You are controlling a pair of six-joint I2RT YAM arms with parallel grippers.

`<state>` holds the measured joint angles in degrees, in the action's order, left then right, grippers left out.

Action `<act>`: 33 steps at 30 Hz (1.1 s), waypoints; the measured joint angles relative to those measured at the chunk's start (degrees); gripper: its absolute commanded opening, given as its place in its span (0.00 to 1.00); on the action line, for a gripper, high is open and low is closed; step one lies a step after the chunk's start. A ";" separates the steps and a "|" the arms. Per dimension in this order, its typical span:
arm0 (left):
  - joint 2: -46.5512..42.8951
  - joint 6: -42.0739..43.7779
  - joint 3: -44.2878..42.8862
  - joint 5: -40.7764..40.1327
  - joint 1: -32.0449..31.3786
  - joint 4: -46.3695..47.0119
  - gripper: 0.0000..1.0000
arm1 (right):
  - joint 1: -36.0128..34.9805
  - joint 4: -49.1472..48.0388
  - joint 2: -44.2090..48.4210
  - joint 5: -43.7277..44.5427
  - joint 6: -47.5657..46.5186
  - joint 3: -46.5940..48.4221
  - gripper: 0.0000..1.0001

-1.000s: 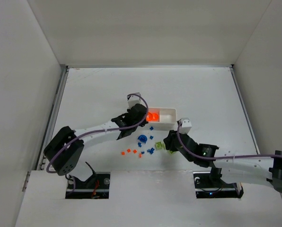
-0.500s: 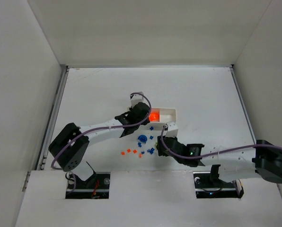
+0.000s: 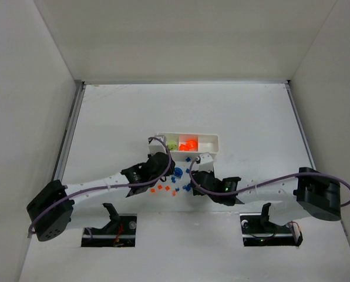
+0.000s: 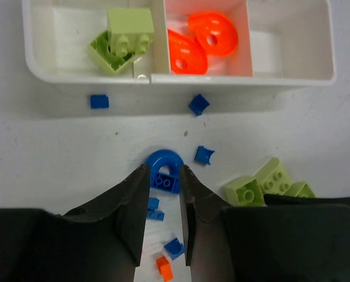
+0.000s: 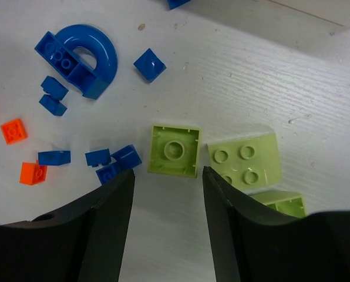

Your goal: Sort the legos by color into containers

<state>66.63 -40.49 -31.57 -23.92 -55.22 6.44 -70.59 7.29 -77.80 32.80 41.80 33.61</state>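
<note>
Left gripper [image 4: 163,171] slightly parted and empty, well above the table; right gripper [image 5: 168,173] open, empty — over lime brick [image 5: 174,150]

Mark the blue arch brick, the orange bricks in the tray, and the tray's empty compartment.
blue arch brick [image 5: 62,57]: right wrist view, studded base.
orange bricks [image 4: 178,47]: left wrist view, lower brick's face.
empty compartment [image 4: 286,41]: left wrist view, bare floor.

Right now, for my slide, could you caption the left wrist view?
Left gripper open and empty, a blue arch brick beyond it; the tray holds green legos and orange legos.
</note>
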 measured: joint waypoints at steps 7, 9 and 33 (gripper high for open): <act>-6.73 -1.88 5.38 -1.88 -3.19 -0.81 0.26 | 0.85 -0.48 -4.94 0.02 -0.44 2.62 0.53; -9.14 -2.25 6.14 -2.25 -3.19 -0.98 0.26 | 1.42 -0.83 -5.64 0.17 -0.66 2.69 0.46; -20.65 -5.60 13.44 -7.43 -8.35 -7.98 0.39 | 8.90 -6.16 -10.12 -2.73 -9.03 22.47 0.35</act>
<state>45.98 -46.09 -18.13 -31.35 -63.57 -1.54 -61.69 1.13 -87.92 30.06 32.77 56.07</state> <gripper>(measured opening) 0.393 0.426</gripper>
